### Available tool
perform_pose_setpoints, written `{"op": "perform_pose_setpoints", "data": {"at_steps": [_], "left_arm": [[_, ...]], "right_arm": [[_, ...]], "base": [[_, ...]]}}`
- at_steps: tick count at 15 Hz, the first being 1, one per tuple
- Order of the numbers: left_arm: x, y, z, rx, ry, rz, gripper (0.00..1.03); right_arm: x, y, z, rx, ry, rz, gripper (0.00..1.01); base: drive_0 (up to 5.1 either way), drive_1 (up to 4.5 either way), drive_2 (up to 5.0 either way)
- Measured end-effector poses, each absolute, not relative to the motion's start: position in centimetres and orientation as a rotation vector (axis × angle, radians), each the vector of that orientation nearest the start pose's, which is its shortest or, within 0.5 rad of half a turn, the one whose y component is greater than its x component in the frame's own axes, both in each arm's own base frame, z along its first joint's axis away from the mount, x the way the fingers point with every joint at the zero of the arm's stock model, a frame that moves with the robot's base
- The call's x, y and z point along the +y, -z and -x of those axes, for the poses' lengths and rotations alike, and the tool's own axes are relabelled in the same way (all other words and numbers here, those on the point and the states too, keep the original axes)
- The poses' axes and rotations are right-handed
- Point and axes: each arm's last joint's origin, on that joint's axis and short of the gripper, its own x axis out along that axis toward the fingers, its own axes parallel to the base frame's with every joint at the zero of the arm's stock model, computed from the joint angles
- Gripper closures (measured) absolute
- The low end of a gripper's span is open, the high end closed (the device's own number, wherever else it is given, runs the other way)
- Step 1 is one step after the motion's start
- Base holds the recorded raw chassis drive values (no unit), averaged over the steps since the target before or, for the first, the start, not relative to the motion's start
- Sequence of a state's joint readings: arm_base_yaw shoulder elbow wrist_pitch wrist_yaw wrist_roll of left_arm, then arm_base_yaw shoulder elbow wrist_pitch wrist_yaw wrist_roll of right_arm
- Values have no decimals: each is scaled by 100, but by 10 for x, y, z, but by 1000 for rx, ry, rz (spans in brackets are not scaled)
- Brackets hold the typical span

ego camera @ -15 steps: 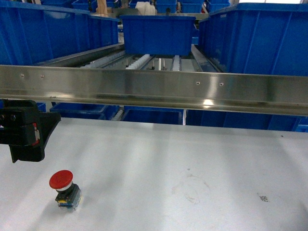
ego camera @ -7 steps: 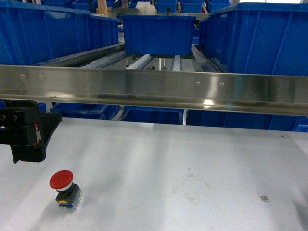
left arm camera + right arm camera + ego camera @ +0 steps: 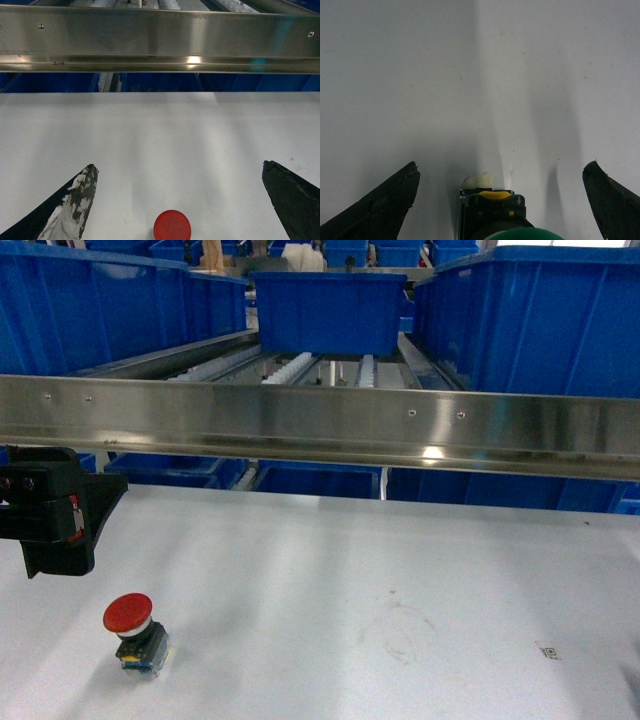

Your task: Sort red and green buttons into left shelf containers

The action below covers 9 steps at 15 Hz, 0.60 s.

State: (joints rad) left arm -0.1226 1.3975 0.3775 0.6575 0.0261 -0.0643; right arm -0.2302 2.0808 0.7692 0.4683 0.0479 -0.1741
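Observation:
The red button (image 3: 128, 622) stands upright on the white table (image 3: 350, 560) at the front left. My left gripper (image 3: 60, 520) hovers high above it. In the left wrist view its fingers are spread wide and empty, with the red cap (image 3: 172, 225) low between them, short of the left gripper's (image 3: 178, 169) tips. The green button (image 3: 492, 207) lies on the table between the wide-open fingers of my right gripper (image 3: 500, 167), its dark base pointing away and its green cap at the frame's bottom edge. The head view shows only a dark bit of the right gripper at its lower right edge, and not the green button. Blue bins (image 3: 100, 310) sit on the shelf's left.
A steel rail (image 3: 320, 420) runs across the shelf front, above the table's far edge. Behind it are roller tracks (image 3: 300, 368), a blue bin (image 3: 328, 310) in the middle and a large one (image 3: 530, 320) on the right. More blue bins (image 3: 315, 480) sit under the rail.

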Motion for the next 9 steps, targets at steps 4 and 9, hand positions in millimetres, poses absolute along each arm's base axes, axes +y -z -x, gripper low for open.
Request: {"op": "perform_pose_setpoints", "data": {"at_steps": [4, 9], "left_arm": [[-31, -152, -242, 367, 136, 46, 5], [-31, -152, -242, 367, 136, 46, 5]], "right_arm": [[-78, -34, -325, 862, 185, 93, 23], [-77, -30, -324, 866, 184, 92, 72]], "base": [[0, 0, 0], [0, 0, 0]]}}
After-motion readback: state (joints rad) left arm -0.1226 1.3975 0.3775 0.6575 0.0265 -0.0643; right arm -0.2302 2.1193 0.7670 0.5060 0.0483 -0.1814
